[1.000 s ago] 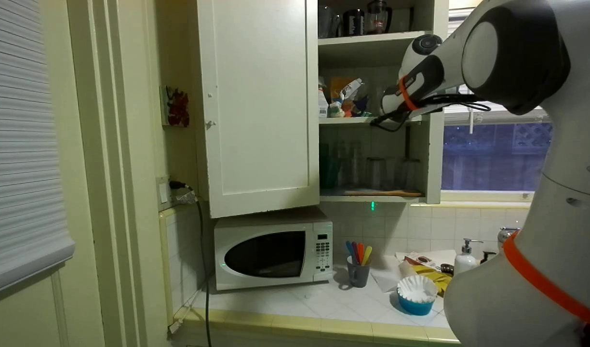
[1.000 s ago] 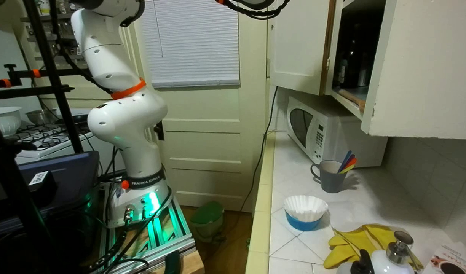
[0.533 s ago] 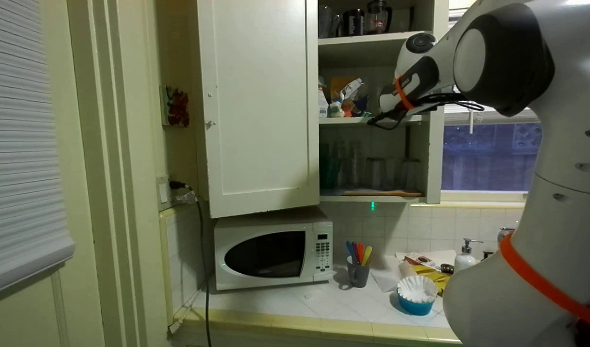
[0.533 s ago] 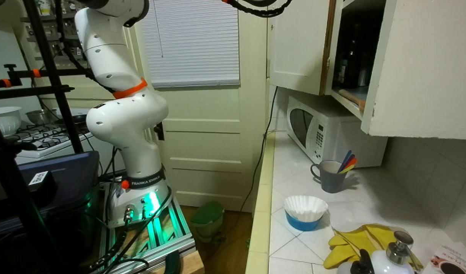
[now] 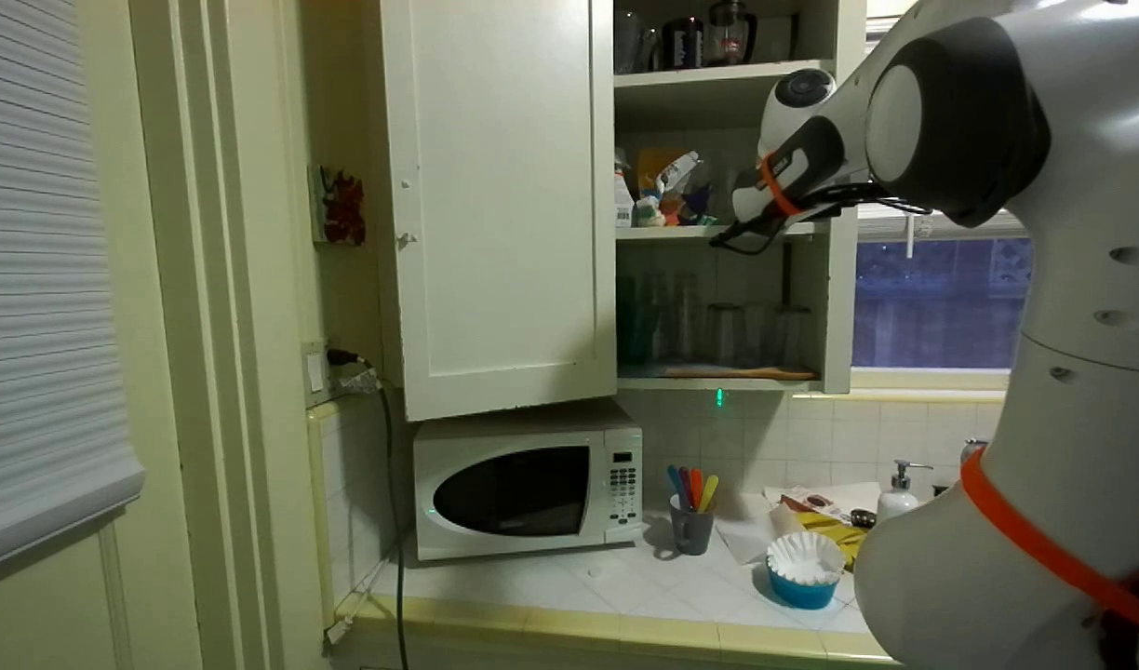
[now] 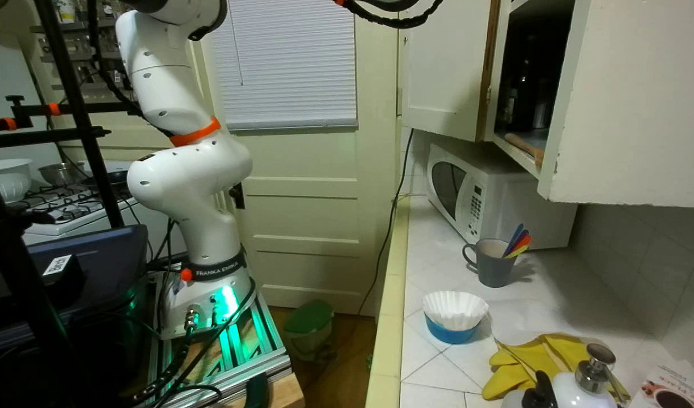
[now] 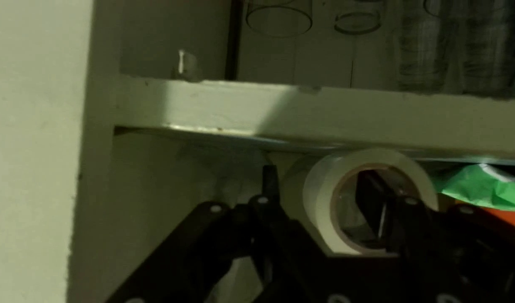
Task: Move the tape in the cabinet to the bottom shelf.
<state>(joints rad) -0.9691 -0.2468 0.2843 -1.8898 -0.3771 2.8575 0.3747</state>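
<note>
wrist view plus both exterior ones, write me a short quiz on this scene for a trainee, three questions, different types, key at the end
1. Multiple choice: in the wrist view, the gripper is: a) shut; b) open; c) out of frame.
2. True or false: the tape is on the next shelf up from the bottom shelf.
3. Fill in the blank: on the counter, coloured handles stick up out of a grey ____.

Key: 1. b; 2. true; 3. mug.
</note>
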